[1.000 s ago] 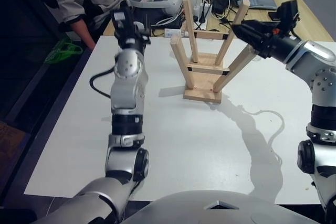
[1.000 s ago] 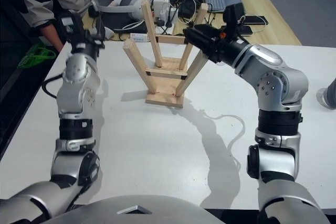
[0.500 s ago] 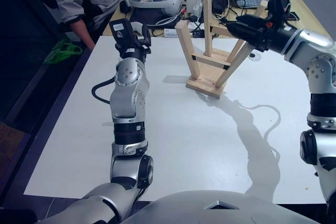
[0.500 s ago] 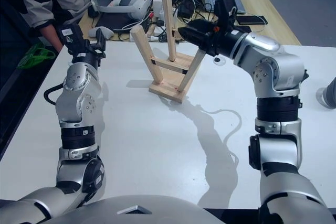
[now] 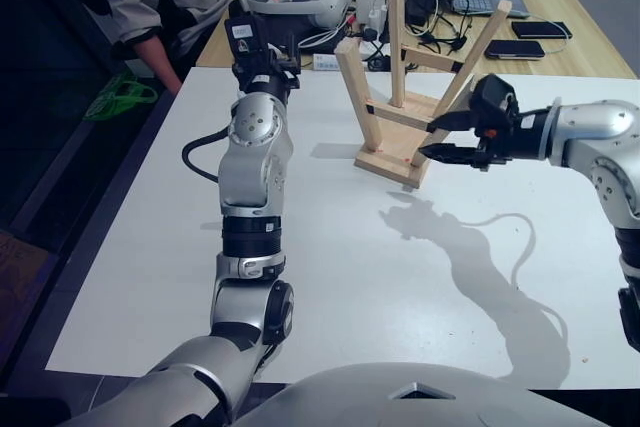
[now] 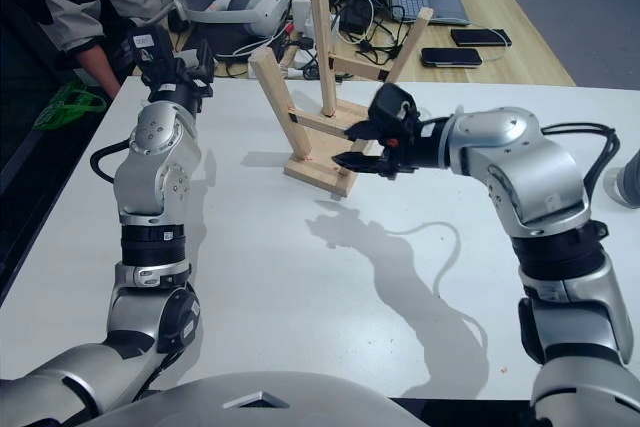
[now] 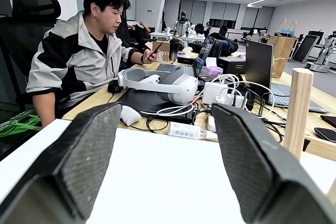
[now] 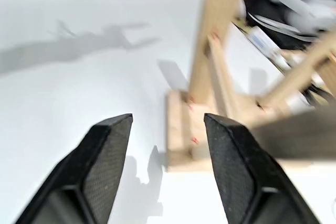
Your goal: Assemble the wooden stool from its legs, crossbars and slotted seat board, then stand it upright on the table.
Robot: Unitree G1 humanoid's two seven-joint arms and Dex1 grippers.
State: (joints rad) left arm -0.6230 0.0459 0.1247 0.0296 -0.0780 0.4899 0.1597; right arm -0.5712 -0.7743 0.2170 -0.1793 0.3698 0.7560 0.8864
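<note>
Evidently the stool (image 5: 400, 107) is together but upside down: its seat board (image 5: 392, 165) lies on the desk (image 5: 330, 277) close to the far edge, about midway along it. The legs (image 5: 396, 27) point up and splay outward, so the long axis runs roughly vertical.

The right end effector (image 5: 425, 140) hovers with jaws partly open just beside the seat board's right corner. The left end effector (image 7: 165, 111), also partly open, is raised near the far-left corner.

Turning the stool over is likely the risk. A shove could slide it toward the cables (image 5: 420, 7) beyond the far edge, and a one-leg grip may let it swing or topple.
</note>
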